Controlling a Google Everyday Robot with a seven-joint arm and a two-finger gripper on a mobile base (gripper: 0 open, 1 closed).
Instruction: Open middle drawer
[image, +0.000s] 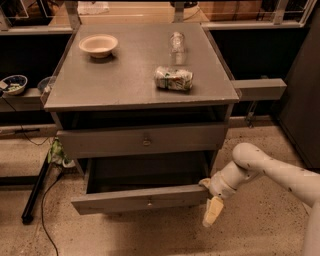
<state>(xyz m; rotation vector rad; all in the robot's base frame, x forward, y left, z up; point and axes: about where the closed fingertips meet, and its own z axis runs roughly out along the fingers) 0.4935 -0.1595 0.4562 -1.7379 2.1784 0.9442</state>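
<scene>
Cabinet (125, 90) w/ middle drawer (125, 202) already pulled well out, dark inside. Pincer (210, 200) sits at the drawer front's right end; open. Risk: pulling away could catch that corner, skewing the drawer or shoving it back in.

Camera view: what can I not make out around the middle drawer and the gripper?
Camera view only:
Middle drawer interior: too dark to show any contents.
Cabinet below that drawer: hidden by its pulled-out front.
Gripper, at the drawer's right front corner: whether it touches the drawer is unclear.
Arm: cut off by the right edge.
</scene>
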